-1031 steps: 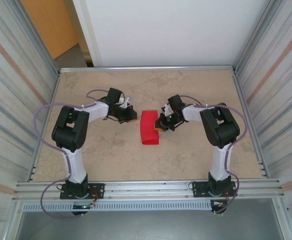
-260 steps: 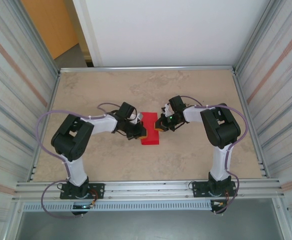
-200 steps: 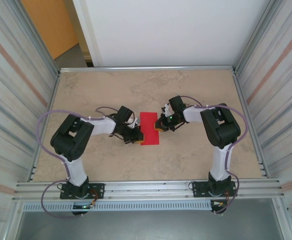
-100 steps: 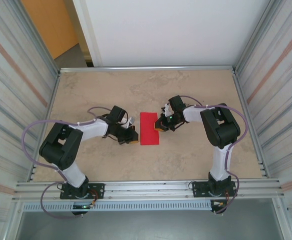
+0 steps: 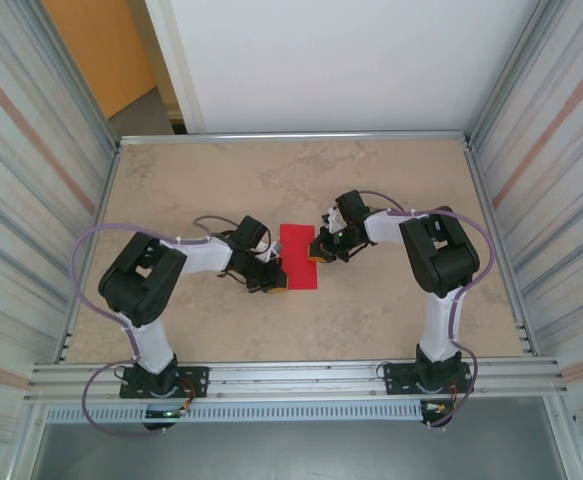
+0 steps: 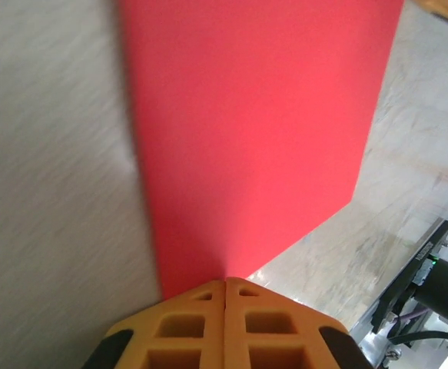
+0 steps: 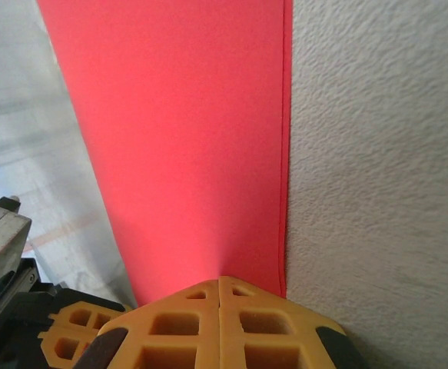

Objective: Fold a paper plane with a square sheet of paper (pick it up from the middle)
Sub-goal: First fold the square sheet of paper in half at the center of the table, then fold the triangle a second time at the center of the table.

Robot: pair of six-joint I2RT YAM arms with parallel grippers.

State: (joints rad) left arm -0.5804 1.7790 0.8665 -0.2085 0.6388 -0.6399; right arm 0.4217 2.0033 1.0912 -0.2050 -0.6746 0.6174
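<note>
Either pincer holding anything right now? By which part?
Nothing is gripped. Left pincer and right pincer are both shut, tips only against the red sheet of paper: left at its near-left corner, right at its right edge.

The red sheet of paper (image 5: 298,257), which five seconds ago bulged in a loose, rounded curl at its near end, now lies pressed flat on the table (image 5: 191,180) as a narrow rectangle, and it reaches about as far toward the arms as before. The left gripper (image 5: 277,284), then parked well off to the sheet's left, has since swept over the near-left part, drawn aside with its elbow flung outward, and returned. Its closed tips now sit at the sheet's near-left corner, elbow tucked in again.
</note>
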